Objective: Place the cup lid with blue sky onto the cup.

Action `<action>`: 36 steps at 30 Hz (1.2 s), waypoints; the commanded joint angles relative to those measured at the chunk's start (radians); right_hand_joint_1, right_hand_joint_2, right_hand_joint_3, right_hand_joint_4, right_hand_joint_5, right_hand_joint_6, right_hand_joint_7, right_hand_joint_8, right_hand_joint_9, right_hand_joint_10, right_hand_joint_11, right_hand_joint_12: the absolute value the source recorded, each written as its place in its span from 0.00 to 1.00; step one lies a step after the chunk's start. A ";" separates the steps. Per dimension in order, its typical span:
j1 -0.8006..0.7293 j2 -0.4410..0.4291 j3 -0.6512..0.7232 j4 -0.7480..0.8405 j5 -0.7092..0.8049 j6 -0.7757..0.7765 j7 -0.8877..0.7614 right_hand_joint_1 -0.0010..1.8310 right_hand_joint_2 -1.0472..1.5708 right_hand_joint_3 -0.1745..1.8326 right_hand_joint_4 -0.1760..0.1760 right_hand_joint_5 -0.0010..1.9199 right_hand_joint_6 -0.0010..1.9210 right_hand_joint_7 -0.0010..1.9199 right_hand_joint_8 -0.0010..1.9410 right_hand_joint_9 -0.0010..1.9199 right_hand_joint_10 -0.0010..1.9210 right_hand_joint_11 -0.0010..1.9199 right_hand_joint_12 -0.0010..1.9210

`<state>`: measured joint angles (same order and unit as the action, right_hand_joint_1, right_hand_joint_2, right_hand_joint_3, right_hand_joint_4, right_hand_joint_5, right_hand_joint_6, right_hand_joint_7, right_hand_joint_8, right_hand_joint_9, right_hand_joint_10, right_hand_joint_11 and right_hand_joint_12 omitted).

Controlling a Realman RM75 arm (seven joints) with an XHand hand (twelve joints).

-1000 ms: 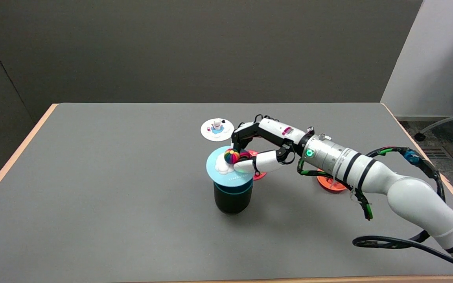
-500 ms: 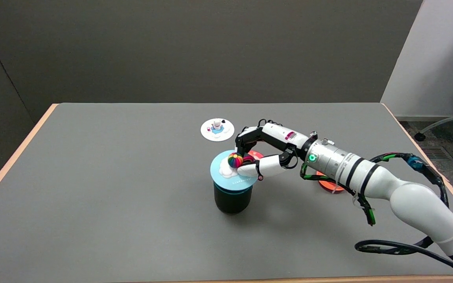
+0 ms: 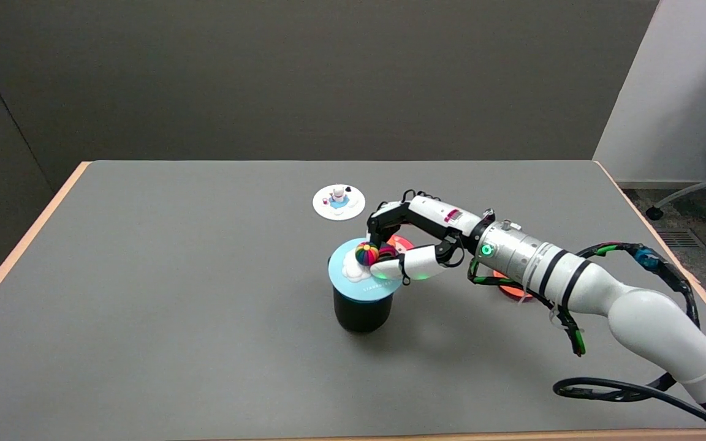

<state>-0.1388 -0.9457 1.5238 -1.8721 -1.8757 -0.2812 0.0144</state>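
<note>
**Sky-blue lid sits on the cup, robot hand on its knob**

Centre frame: the round sky-blue cup lid [image 3: 358, 275] with a white cloud and rainbow ball knob rests on top of the black cylindrical cup [image 3: 362, 311], slightly tilted. The right robot hand [image 3: 411, 242], reaching in from the right, pinches that rainbow knob between thumb and fingers. Just above, a white round lid [image 3: 339, 202] with tiny figures lies on the grey surface [image 3: 175, 275]. Two orange-red lids [image 3: 512, 286] peek out behind the arm.
</note>
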 commanded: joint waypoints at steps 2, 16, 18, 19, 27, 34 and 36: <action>-0.003 -0.028 -0.005 0.004 -0.011 0.000 -0.011 0.54 0.83 0.19 0.58 0.41 0.68 0.22 0.65 0.24 0.51 0.21 0.34; 0.000 -0.046 -0.015 0.006 -0.024 0.000 -0.013 0.54 0.83 0.20 0.59 0.41 0.68 0.22 0.65 0.23 0.51 0.21 0.34; 0.000 -0.045 -0.015 0.006 -0.024 0.000 -0.013 0.54 0.83 0.20 0.60 0.41 0.68 0.22 0.65 0.23 0.51 0.21 0.34; 0.001 -0.044 -0.015 0.007 -0.024 0.000 -0.013 0.54 0.83 0.20 0.60 0.41 0.68 0.22 0.65 0.23 0.51 0.21 0.34; 0.004 -0.044 -0.015 0.010 -0.024 0.000 -0.013 0.54 0.83 0.19 0.61 0.41 0.68 0.22 0.65 0.24 0.51 0.21 0.34; 0.004 -0.046 -0.014 0.017 -0.026 -0.003 -0.013 0.54 0.83 0.20 0.63 0.41 0.68 0.22 0.65 0.24 0.50 0.21 0.34; 0.004 -0.046 -0.014 0.018 -0.026 -0.003 -0.013 0.54 0.83 0.20 0.64 0.40 0.68 0.22 0.65 0.23 0.50 0.21 0.34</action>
<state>-0.1369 -0.9872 1.5103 -1.8627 -1.8987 -0.2817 0.0025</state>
